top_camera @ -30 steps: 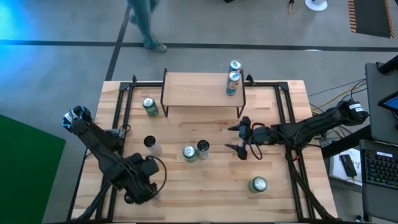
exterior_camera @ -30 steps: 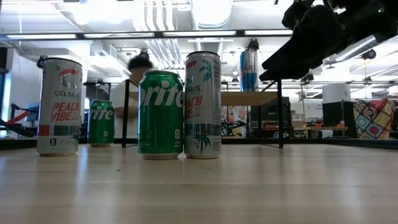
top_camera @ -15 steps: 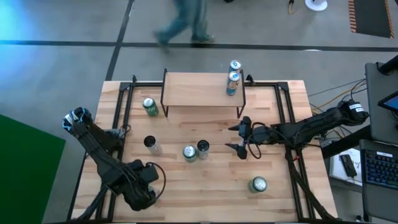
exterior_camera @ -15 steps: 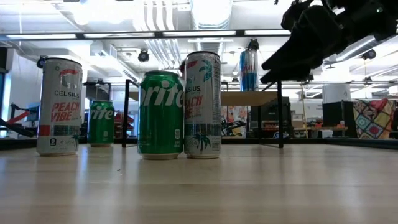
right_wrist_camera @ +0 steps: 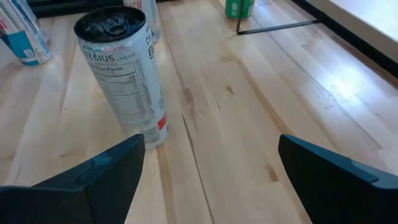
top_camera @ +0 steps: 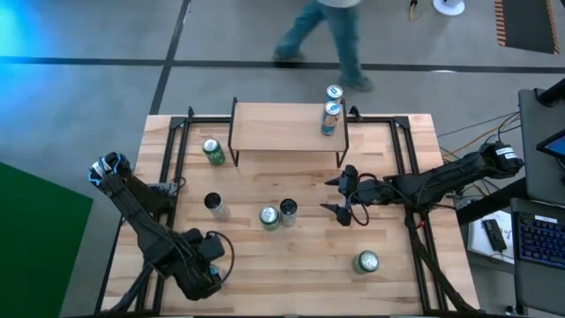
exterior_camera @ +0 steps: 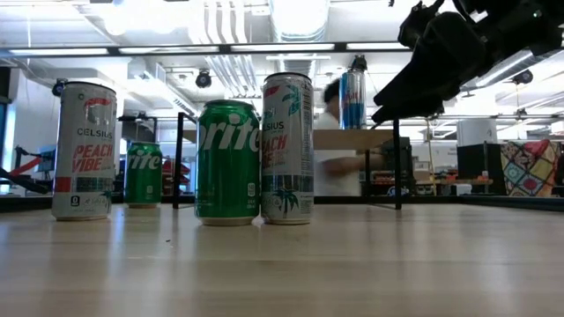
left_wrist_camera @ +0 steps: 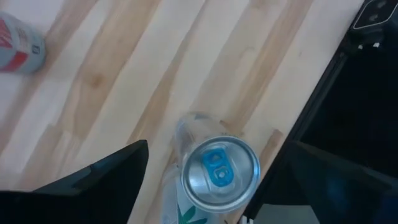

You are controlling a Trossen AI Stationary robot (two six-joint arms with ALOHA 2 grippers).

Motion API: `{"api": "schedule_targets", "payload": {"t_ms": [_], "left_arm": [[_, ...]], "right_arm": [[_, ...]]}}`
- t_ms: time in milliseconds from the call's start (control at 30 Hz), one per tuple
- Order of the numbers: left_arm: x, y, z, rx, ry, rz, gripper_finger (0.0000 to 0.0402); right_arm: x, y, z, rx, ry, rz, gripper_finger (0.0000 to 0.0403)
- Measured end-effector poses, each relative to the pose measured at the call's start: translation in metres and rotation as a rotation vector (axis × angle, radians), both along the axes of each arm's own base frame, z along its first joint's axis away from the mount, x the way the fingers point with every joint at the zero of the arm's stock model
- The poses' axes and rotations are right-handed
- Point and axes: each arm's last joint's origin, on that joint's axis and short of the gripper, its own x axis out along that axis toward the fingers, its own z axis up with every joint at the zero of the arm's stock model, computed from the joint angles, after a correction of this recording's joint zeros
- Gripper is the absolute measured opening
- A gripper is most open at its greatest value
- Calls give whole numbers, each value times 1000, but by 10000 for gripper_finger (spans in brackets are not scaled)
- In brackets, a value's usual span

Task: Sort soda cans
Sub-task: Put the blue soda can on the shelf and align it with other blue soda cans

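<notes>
Cans stand scattered over the pale wooden table (top_camera: 388,283): 2 blue-and-silver slim cans (top_camera: 331,110) sit on the raised wooden shelf (top_camera: 274,128), a green metal can (top_camera: 213,151) stands beside the shelf's left leg, a green can and a white black-topped can (top_camera: 278,215) pair at the centre, another white black-topped can (top_camera: 213,205) stands left of them and a lone green can (top_camera: 365,262) near the right front. The right gripper (top_camera: 341,196) hovers with fingers spread just right of the centre pair, while the left gripper (left_wrist_camera: 205,171) hangs with fingers apart above a silver-topped can with a blue tab (left_wrist_camera: 219,174) at the table's front-left edge. Beyond the table, a person (top_camera: 322,35) crosses the grey floor.
</notes>
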Motion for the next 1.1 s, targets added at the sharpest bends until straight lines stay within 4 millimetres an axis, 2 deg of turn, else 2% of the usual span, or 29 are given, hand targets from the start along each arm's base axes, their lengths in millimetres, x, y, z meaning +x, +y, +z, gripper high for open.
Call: {"api": "schedule_targets", "payload": {"t_ms": [167, 400, 567, 700, 967, 1100], "left_arm": [[0, -6, -14, 20, 51, -13, 398], [8, -18, -42, 44, 202, -108, 398], [9, -18, -50, 73, 244, -136, 390], [12, -15, -50, 80, 240, -167, 352], [28, 0, -50, 116, 207, -172, 233], [39, 12, -50, 150, 184, -165, 220]], "right_arm": [[1, 0, 2, -1, 9, 0, 359], [1, 0, 2, -2, 9, 0, 359], [1, 0, 2, -4, 8, -1, 359], [1, 0, 2, -13, 7, -17, 359], [0, -1, 2, 45, -4, -54, 359], [-1, -1, 0, 78, 9, -75, 359]]}}
